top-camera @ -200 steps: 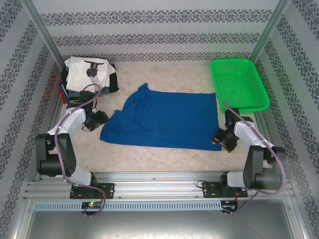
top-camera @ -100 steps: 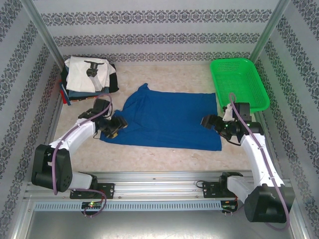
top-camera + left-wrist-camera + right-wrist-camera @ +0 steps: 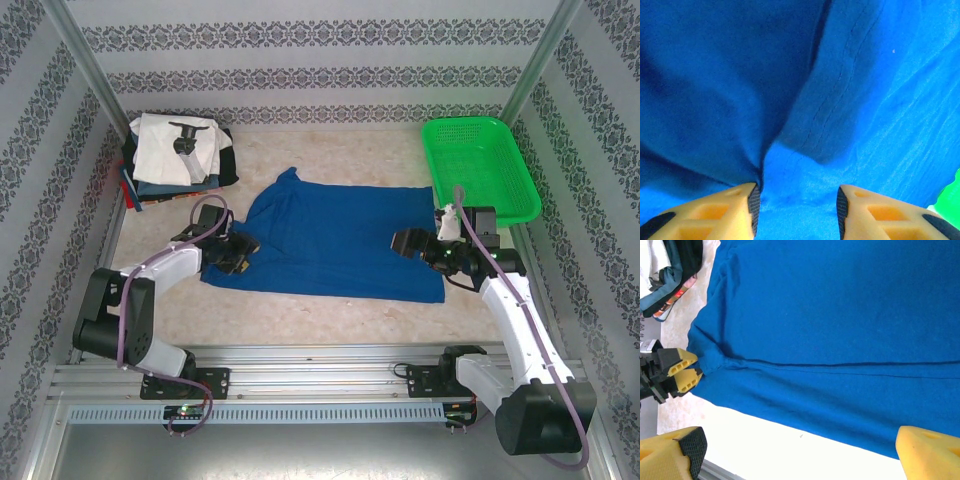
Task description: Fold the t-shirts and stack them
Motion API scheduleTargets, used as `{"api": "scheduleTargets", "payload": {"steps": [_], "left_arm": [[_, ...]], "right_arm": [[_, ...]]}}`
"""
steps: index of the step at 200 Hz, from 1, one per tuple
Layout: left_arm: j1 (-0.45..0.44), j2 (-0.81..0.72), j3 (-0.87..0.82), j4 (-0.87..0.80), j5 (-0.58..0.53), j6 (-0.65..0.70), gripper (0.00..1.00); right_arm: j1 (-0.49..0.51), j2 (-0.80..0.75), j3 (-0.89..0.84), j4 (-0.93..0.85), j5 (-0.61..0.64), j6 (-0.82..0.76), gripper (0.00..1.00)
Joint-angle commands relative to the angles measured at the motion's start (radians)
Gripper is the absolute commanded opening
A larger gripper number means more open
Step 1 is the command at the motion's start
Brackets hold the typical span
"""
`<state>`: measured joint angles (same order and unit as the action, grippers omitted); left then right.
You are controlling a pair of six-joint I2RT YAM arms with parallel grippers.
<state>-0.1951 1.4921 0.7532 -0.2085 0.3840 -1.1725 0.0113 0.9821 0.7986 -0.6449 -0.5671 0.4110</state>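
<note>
A royal-blue t-shirt (image 3: 335, 245) lies spread flat, plain side up, in the middle of the table. More t-shirts sit folded in a stack (image 3: 175, 155) at the back left, a white one on top. My left gripper (image 3: 240, 254) is low at the blue shirt's left edge. Its jaws stand apart with a bunched fold of blue cloth (image 3: 790, 165) between the pads (image 3: 754, 205); the left gripper (image 3: 692, 371) also shows in the right wrist view, at the bunched corner. My right gripper (image 3: 404, 243) hovers wide open over the shirt's right part, nothing between its fingers (image 3: 690, 442).
A green plastic basket (image 3: 482, 170) stands at the back right, just beyond my right arm. Patterned walls close the table in on three sides. Bare tabletop (image 3: 330, 315) runs between the shirt's near hem and the metal rail.
My left gripper slid right onto the shirt's left edge and its jaws narrowed. My right gripper left the shirt's near right corner, moved up and left over the cloth, and opened wide.
</note>
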Motion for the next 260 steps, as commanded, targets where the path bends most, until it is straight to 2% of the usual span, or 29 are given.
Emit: {"api": "scheduleTargets", "payload": {"steps": [1,39,71,91,123,200,260], "left_arm": [[-0.021,0.027,-0.006,0.046,-0.008,-0.037,0.43],[-0.025,0.015,-0.023,0.019,-0.020,-0.028,0.29],[-0.029,0.025,-0.009,0.047,-0.020,-0.026,0.07],[-0.028,0.038,0.030,0.031,-0.022,0.002,0.03],[-0.029,0.089,0.105,0.013,-0.011,0.050,0.00],[-0.030,0.257,0.265,0.000,0.058,0.139,0.00],[-0.040,0.328,0.356,-0.050,0.099,0.198,0.01]], "right_arm": [[0.009,-0.011,-0.009,0.012,-0.016,-0.020,0.98],[0.010,-0.002,-0.002,0.025,-0.017,-0.008,0.98],[0.010,0.006,0.005,0.031,-0.014,-0.008,0.98],[0.011,0.001,0.005,0.040,-0.011,-0.005,0.98],[0.012,0.004,-0.002,0.058,-0.017,0.009,0.98],[0.011,0.018,-0.015,0.068,-0.020,0.008,0.98],[0.012,0.020,-0.028,0.067,-0.018,0.005,0.98]]}}
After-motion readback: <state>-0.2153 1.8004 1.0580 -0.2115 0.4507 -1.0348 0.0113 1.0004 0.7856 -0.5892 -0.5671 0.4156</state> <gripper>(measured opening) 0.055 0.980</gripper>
